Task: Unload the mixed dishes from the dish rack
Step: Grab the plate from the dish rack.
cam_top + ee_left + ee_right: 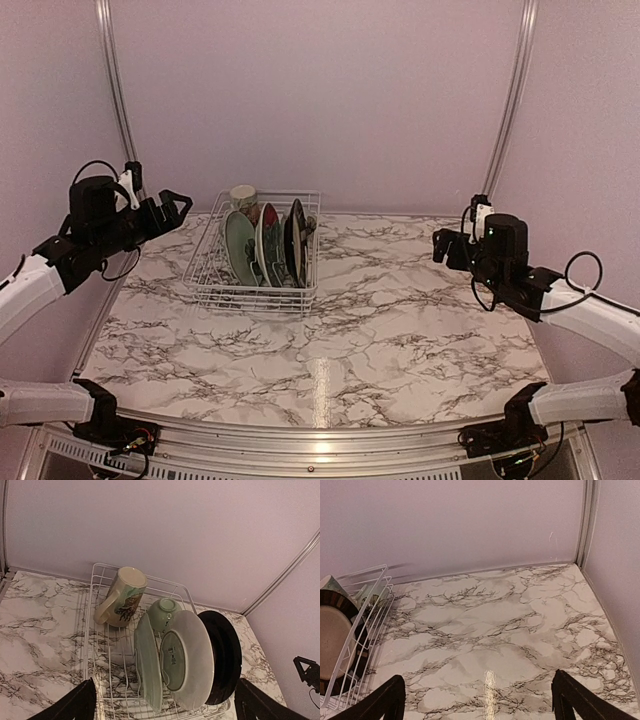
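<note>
The white wire dish rack point(205, 272) stands at the back left of the marble table. Three plates stand upright in it: a pale green plate point(147, 665), a cream plate with a printed mark point(187, 657), and a plate with a dark rim point(225, 652). A cream floral mug point(122, 597) and a small pale green bowl point(161, 614) lie at the rack's far end. My left gripper point(172, 208) is open and empty, raised left of the rack. My right gripper point(445, 245) is open and empty, raised well right of it. The right wrist view shows the rack point(367, 625) and the dark-rimmed plate's cream face point(332, 640).
The marble table point(400, 330) runs right and forward of the rack. Purple walls close the back and sides, with metal posts point(510, 100) in the corners. The table's near edge has a metal rail point(320, 435).
</note>
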Robot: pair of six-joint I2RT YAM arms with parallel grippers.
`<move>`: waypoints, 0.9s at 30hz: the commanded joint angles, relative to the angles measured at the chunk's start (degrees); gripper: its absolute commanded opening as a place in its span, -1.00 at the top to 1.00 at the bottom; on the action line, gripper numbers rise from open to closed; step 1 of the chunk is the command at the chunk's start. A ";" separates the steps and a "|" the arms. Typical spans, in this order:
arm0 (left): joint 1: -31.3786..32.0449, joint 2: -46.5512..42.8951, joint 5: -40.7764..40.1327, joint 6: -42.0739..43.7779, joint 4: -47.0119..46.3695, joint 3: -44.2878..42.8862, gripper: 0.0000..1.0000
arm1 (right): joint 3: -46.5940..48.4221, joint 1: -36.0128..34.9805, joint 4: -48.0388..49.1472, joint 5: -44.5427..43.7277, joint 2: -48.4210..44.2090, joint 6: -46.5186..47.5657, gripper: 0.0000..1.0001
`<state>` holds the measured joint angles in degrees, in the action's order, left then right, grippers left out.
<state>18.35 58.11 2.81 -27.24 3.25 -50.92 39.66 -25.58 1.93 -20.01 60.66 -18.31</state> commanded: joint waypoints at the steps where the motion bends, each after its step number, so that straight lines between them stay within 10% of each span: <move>1: 6.49 3.70 1.76 0.05 1.59 -4.31 -0.98 | 3.24 0.53 -4.16 2.13 5.17 -1.21 -0.97; 19: 31.02 28.48 -14.90 -1.70 13.47 -32.17 -0.88 | 12.21 0.46 -13.41 3.71 16.85 -8.62 -0.97; 27: 35.23 46.80 -31.46 -2.71 32.80 -54.59 -0.75 | 11.29 0.41 -12.49 7.34 16.44 -6.09 -0.97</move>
<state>52.14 96.42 -18.74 -29.45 23.20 -97.95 50.33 -25.47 -10.79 -14.48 78.04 -25.19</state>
